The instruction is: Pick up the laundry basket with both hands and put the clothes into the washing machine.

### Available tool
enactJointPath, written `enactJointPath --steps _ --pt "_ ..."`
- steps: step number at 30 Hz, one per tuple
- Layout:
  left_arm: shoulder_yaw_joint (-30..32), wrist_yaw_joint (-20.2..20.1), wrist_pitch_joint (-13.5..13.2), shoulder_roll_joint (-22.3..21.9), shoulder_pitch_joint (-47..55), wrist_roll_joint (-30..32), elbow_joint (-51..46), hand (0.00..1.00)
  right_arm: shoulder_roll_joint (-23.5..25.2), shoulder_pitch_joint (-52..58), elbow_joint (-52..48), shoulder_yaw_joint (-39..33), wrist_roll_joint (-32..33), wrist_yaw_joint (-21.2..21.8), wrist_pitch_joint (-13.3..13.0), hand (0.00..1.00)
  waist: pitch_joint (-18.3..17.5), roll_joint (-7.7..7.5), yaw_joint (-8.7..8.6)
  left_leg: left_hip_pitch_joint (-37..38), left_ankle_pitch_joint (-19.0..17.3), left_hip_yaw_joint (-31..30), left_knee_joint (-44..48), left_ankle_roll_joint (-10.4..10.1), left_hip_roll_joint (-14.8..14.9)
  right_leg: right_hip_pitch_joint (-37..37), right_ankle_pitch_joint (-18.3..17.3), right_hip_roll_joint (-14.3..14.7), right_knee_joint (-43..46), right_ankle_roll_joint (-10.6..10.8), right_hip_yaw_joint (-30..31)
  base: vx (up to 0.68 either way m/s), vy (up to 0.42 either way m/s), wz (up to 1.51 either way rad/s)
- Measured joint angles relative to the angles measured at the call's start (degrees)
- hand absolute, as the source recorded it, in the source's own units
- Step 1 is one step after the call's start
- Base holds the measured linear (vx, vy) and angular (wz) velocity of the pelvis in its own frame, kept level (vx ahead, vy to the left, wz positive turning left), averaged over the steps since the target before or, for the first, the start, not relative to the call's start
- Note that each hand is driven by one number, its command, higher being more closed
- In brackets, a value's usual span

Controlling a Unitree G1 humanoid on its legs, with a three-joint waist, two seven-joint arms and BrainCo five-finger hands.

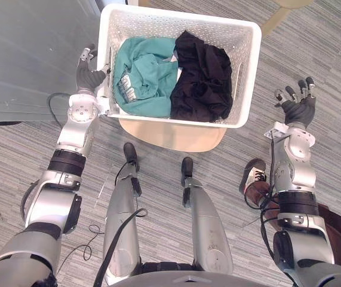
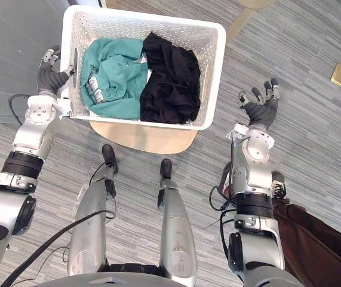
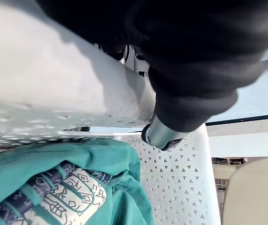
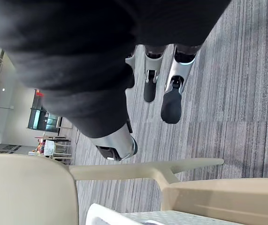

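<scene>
Left hand (image 1: 88,75) on basket (image 1: 249,72), right hand (image 1: 298,107) free
Left arm reaches forward, thumb (image 3: 159,133) hooked inside the left rim, fingers outside; right arm is raised beside the basket, fingers spread, empty. Clothes (image 1: 146,75) lie inside.

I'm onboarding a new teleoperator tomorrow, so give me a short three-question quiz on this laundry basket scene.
1. Which of the robot's hands is up against the laundry basket? A. its left B. its right C. both
2. True or false: the teal garment lies to the robot's left of the black garment.
3. Fill in: the right hand hangs apart from the basket with its fingers ___ (spread or curled).

Key
1. A: the left hand is at the basket's side wall.
2. True.
3. Spread.
</scene>
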Motion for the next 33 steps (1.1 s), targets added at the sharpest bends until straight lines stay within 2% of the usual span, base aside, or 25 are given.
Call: enactJointPath --steps 7,11,18,21,24,26,30,33 --pt "-1.3 -0.3 0.0 1.1 -0.2 0.2 0.0 0.0 0.0 -0.9 1.6 0.0 0.0 0.0 0.1 0.0 0.0 0.0 0.33 1.1 1.8 -0.1 -2.3 -0.2 -0.4 0.2 0.0 -0.1 0.0 0.0 -0.2 0.0 -0.012 0.02" --pt "-2.4 -1.1 -0.1 2.6 -0.2 2.3 -0.9 0.0 0.0 0.2 1.7 -0.1 0.0 0.6 0.1 0.0 0.0 0.0 0.37 1.5 2.4 0.0 -3.1 -0.2 -0.6 0.3 0.0 -0.1 -0.1 -0.1 -0.2 0.0 0.0 0.0" --pt "-1.9 0.0 0.0 2.4 3.7 4.6 -9.8 0.0 0.9 6.6 -0.2 -1.3 -0.1 1.1 0.0 0.0 0.0 -0.02 0.54 4.7 2.9 -0.1 -4.6 -0.3 -0.9 3.1 0.1 -0.3 -0.4 -0.2 -0.6 0.0 -0.012 0.03" --pt "2.0 2.4 -0.4 0.4 9.3 9.0 -18.8 0.0 3.5 12.7 -5.0 -3.0 -0.6 2.0 -0.1 0.0 0.0 0.02 0.62 7.4 2.8 -0.5 -4.3 -0.3 -1.1 5.7 -0.7 -0.4 0.5 -0.6 -1.3 0.03 -0.046 0.1" --pt "6.3 3.5 -1.1 -2.6 18.5 12.5 -26.6 0.0 5.8 21.8 -10.3 -3.6 -1.8 2.4 -0.2 0.0 -0.1 0.01 0.87 11.7 0.4 -1.1 -2.0 -1.3 -1.7 9.5 -4.8 -1.5 5.1 -1.1 -1.9 0.02 -0.066 0.21" --pt "8.4 3.4 -1.2 -4.0 25.6 12.6 -30.8 0.0 7.8 25.6 -12.3 -3.5 -3.0 3.5 -0.1 0.0 -0.4 0.01 1.34 14.1 -1.8 -1.1 0.1 -1.5 -1.7 11.7 -7.3 -1.9 7.9 -1.4 -1.8 -0.01 -0.106 0.06" --pt "11.8 0.9 -1.2 -9.5 41.9 13.6 -36.5 0.0 12.4 36.0 -14.6 -3.3 -5.5 7.6 0.4 0.0 -4.5 -0.25 2.18 17.8 -4.6 -2.2 3.8 -2.5 -1.7 15.7 -11.9 -2.5 12.4 -2.2 -3.0 0.02 -0.111 0.17" --pt "13.1 -1.9 -1.1 -12.9 51.3 13.7 -38.5 0.0 15.4 42.0 -14.4 -3.3 -7.5 10.8 1.5 0.0 -7.8 -1.01 2.43 20.4 -4.6 -4.8 3.8 -3.7 -2.6 19.1 -14.5 -3.1 14.4 -3.0 -5.2 0.04 -0.132 0.39"
